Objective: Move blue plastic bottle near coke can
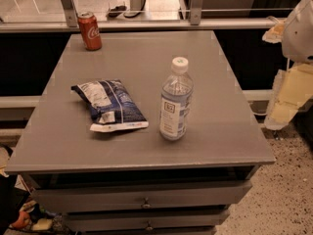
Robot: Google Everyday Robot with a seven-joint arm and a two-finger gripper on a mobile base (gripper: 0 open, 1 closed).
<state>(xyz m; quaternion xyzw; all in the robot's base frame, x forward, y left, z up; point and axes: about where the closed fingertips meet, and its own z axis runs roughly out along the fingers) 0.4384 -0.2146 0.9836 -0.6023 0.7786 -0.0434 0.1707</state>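
At the right edge of the camera view, off the table's right side and above the speckled floor, hung the gripper (pixel 286 99), pale and partly cut by the frame. Whether its fingers were spread or pressed together could not be told. It touched no object on the table.

Blue plastic bottle (pixel 176 99): stood on the grey table (pixel 146 53), to the left of the gripper and apart from it, with the table's right margin between them. It was upright, long axis vertical, white cap pointing up, base flat on the top, label turned toward the camera. No lean seen.

Coke can (pixel 90 31): upright at the table's far left corner. It was the object farthest from the gripper, well beyond the bottle.

Snack bag (pixel 110 105): lay flat on the side of the bottle away from the gripper, near it but not touching.

Progress, as judged: nothing yet done. Bottle and can stood well apart, the bottle toward the near side and the can at the far corner. All steps remained: reach in leftward, take the bottle around its body, carry it toward the far left, and set it down upright beside the can. A straight line from bottle to can looked to pass just behind the bag.
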